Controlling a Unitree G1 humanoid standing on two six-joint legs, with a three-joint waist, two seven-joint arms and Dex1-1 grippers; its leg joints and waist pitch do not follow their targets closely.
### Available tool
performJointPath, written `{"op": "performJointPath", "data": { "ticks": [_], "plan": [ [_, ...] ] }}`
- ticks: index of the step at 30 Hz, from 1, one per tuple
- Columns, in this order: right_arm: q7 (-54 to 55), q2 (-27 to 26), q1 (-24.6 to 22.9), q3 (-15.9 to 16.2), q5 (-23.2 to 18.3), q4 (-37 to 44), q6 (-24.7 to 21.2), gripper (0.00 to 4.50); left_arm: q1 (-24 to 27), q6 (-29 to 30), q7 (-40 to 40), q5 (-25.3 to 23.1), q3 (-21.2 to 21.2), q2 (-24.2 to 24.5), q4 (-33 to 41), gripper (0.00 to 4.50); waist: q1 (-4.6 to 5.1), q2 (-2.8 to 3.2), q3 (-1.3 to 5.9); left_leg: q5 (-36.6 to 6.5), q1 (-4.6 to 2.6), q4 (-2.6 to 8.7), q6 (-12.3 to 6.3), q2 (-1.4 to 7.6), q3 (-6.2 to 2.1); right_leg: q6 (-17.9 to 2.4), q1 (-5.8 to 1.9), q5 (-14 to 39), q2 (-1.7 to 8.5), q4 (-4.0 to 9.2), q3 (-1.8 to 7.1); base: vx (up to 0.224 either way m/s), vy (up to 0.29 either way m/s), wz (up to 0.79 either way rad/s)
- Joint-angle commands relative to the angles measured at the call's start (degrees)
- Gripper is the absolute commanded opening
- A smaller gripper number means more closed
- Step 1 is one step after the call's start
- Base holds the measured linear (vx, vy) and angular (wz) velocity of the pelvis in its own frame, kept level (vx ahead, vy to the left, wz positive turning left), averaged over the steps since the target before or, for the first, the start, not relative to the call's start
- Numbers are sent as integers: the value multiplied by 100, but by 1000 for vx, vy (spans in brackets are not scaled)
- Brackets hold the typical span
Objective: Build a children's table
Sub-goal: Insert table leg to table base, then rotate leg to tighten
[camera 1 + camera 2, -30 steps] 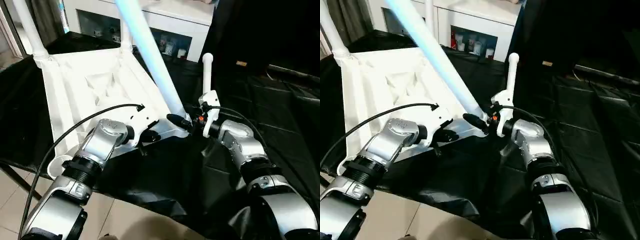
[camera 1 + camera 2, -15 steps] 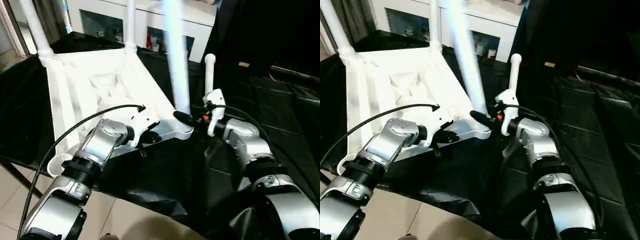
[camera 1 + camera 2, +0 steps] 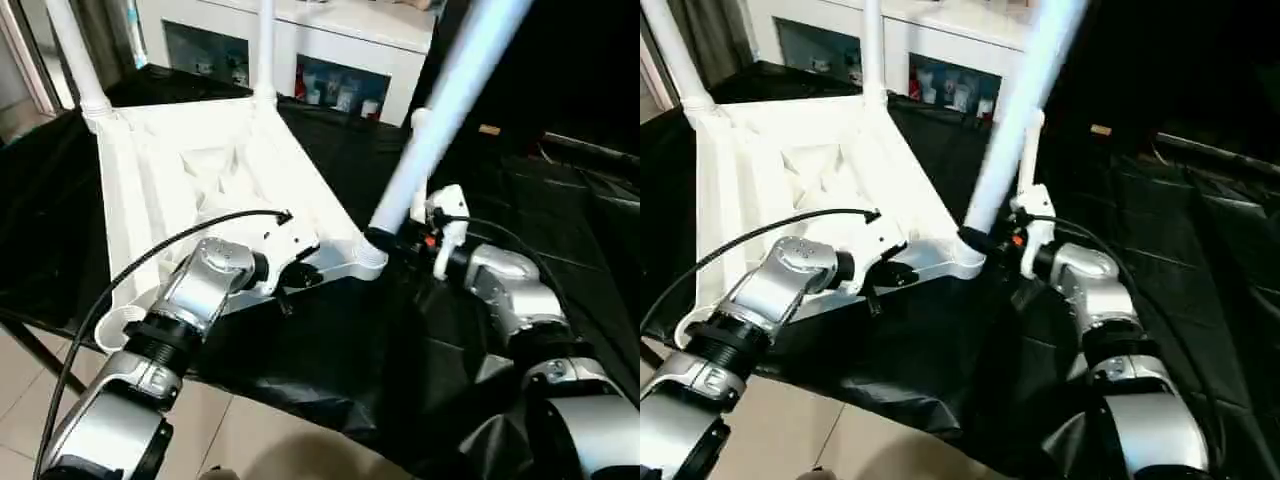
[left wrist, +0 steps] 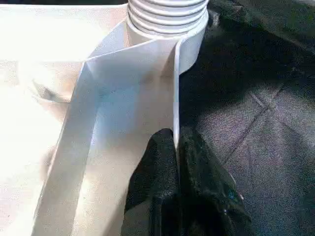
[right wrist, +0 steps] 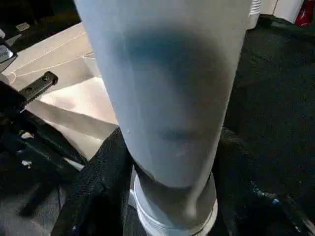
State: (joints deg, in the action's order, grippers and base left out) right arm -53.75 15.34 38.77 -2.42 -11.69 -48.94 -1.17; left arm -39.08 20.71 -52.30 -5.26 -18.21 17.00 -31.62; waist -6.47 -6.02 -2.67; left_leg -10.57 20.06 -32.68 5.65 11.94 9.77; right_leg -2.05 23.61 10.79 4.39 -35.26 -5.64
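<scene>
Right end effector point(image 3: 395, 238) clenched on leg point(image 3: 440, 100), tilted at tabletop point(image 3: 200, 180) near-corner socket point(image 3: 368, 256); left end effector point(image 4: 176, 147) pinches the rim. Risk, judged: tilt jams the leg or levers tabletop off the table edge.

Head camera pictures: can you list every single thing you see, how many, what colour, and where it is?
tabletop: one, white, lying underside up on the black cloth
legs standing in sockets: two, white, at the tabletop's far corners and
tilted leg: one, white, its foot at the near right corner socket, leaning right
loose leg: one, white, lying behind the right gripper
empty socket: one, white, near left corner
black cloth: one, covering the work surface
cabinet: one, white with glass doors, behind the work
floor: light tiles, in front
left gripper: one, black fingers pinching the tabletop's near edge
right gripper: one, black fingers around the tilted leg's foot
</scene>
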Motion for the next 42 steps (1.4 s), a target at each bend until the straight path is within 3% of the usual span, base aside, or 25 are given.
{"op": "performJointPath", "data": {
  "ticks": [1, 8, 12, 17, 18, 20, 21, 24, 30, 36, 38, 40, 42],
  "plan": [
    [-67, 108, -150, 29, 75, -64, -165, 196, -150, -229, -25, 79, 58, -30, 9, 0, -16, 40, 353, -452, 12, 289, -321, 146, 8, -1039, -402, 696, 414, 362, 337, 0, 0, 0],
    [-246, 197, -70, 348, 321, -209, -315, 194, -12, -484, -742, 206, -155, 124, 295, 0, -9, 63, 352, -523, 6, 294, -319, 150, 4, -1066, -393, 748, 414, 370, 330, 0, 0, 0],
    [-504, 261, 20, 451, 386, -237, -353, 193, 119, -778, -1366, 365, -324, 280, 602, 0, 18, 56, 364, -456, 10, 288, -318, 159, 1, -1162, -407, 482, 411, 326, 333, 0, 0, 0],
    [-1025, 350, 110, 642, 386, -187, -526, 193, 107, -868, -1528, 331, -384, 335, 613, 0, 5, 63, 357, -485, -5, 285, -337, 162, 9, -1204, -405, 487, 412, 327, 337, 0, 0, 0],
    [-1387, 439, 145, 861, 477, -165, -643, 193, 88, -940, -1595, 316, -396, 357, 590, 0, -15, 77, 354, -518, -44, 284, -346, 169, 17, -1248, -376, 474, 413, 337, 340, 0, 0, 0],
    [-1546, 481, 157, 972, 537, -161, -686, 193, 86, -950, -1625, 316, -401, 370, 592, 0, -30, 75, 349, -584, -67, 276, -367, 174, 34, -1343, -357, 372, 395, 322, 341, 0, 0, 0],
    [-1700, 517, 183, 1080, 602, -176, -726, 193, 88, -960, -1663, 315, -409, 388, 607, 0, -35, 99, 335, -665, -47, 289, -345, 181, 24, -1337, -370, 490, 404, 333, 335, 0, 0, 0],
    [-1894, 533, 252, 1198, 688, -234, -767, 193, 107, -962, -1723, 322, -421, 414, 648, 0, -49, 91, 330, -859, -47, 298, -223, 196, 12, -1237, -372, 800, 427, 359, 337, 0, 0, 0],
    [-1886, 468, 347, 1222, 675, -320, -799, 193, 148, -969, -1721, 284, -420, 412, 679, 0, -42, 50, 332, -857, -19, 306, -144, 183, -9, -1076, -387, 1072, 438, 377, 338, 0, 0, 0],
    [-1820, 481, 80, 1202, 677, -246, -785, 193, 126, -997, -1645, 221, -394, 409, 591, 0, -50, 61, 340, -781, -19, 303, -150, 183, -11, -1051, -390, 968, 436, 369, 337, 0, 0, 0],
    [-1860, 482, -17, 1230, 677, -199, -799, 193, 152, -977, -1693, 244, -400, 426, 632, 0, -52, 112, 340, -812, -29, 307, -141, 181, -13, -1063, -384, 961, 433, 373, 336, 0, 0, 0],
    [-1846, 471, -95, 1255, 690, -165, -775, 193, 153, -972, -1720, 248, -410, 430, 632, 0, -48, 98, 337, -890, -35, 315, -115, 185, -15, -1068, -384, 961, 426, 380, 333, 0, 0, 0],
    [-1461, 370, -94, 1156, 697, -262, -731, 193, 109, -853, -1628, 252, -375, 365, 563, 0, -47, 122, 334, -971, -39, 322, -77, 187, -21, -1057, -381, 1082, 435, 395, 332, 0, 0, 0]
  ]
}}
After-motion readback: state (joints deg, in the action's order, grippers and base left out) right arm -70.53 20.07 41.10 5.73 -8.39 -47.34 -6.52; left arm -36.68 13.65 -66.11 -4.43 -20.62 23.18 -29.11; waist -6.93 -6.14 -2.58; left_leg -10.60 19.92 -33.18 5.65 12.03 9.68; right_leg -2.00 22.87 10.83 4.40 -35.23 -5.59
